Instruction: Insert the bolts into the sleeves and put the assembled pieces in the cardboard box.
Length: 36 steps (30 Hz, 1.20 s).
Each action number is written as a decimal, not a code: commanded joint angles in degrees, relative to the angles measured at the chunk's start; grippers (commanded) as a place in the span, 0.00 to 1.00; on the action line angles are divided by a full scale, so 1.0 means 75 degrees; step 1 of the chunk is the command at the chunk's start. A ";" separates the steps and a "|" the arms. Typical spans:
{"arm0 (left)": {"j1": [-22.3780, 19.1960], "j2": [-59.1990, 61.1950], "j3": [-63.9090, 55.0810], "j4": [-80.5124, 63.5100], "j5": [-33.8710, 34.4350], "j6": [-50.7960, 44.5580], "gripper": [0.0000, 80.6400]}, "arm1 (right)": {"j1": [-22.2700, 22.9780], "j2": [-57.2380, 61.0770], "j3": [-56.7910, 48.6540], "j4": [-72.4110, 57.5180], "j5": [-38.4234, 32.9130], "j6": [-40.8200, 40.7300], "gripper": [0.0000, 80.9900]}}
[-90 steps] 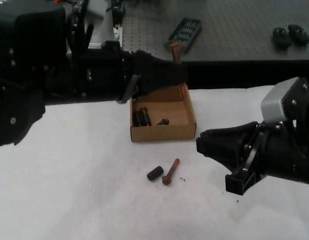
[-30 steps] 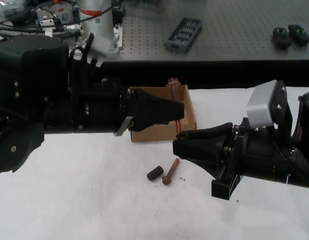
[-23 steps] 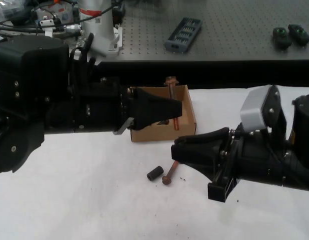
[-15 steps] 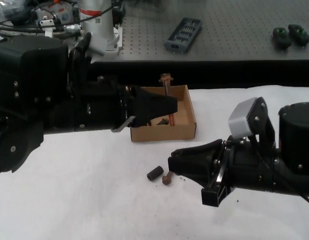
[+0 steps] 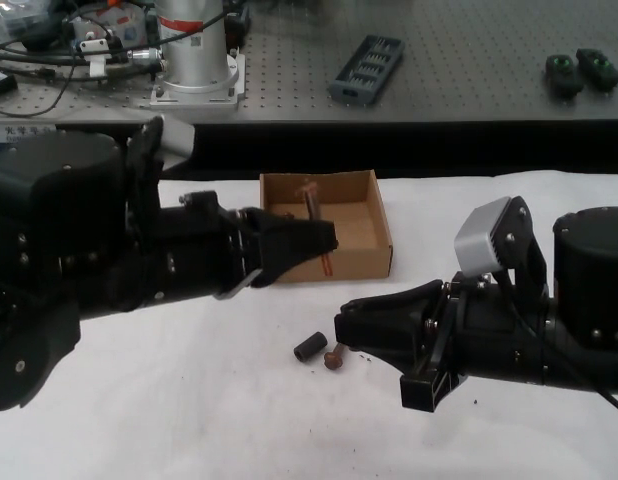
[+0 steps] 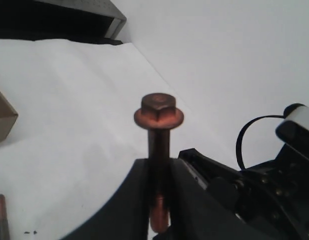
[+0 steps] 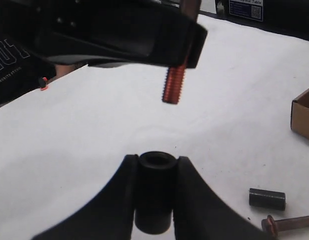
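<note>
My left gripper (image 6: pixel 158 170) pinches a copper hex-head bolt (image 6: pixel 158 135), its threaded tip above, not touching, the smooth black sleeve (image 7: pixel 154 200) clamped upright in my right gripper (image 7: pixel 155 165). One spare sleeve (image 7: pixel 267 198) and one spare bolt (image 7: pixel 289 223) lie on the white cloth (image 5: pixel 189 400) near the cardboard box (image 5: pixel 361 265).

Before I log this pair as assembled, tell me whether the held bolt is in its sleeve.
Out. The bolt hangs above the sleeve, its threaded tip clear of the open bore.

copper bolt (image 6: pixel 158 142) upright, held | black sleeve (image 7: pixel 154 192) upright, held beneath it
</note>
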 commanded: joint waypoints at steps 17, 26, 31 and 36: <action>-0.0019 -0.0185 -0.0009 -0.0299 0.0689 -0.0121 0.01 | 0.0017 0.0015 -0.0187 -0.0651 -0.0178 0.0527 0.13; -0.0019 -0.0185 0.0007 -0.0299 0.0930 -0.0121 0.01 | 0.0017 0.0015 -0.0187 -0.0651 -0.0178 0.0554 0.13; -0.0019 -0.0185 0.0003 -0.0228 0.0930 -0.0121 0.01 | 0.0017 0.0015 -0.0187 -0.0651 -0.0178 0.0554 0.13; -0.0019 -0.0161 0.0003 -0.0074 0.0985 -0.0106 0.01 | 0.0017 0.0015 -0.0207 -0.0766 -0.0178 0.0553 0.13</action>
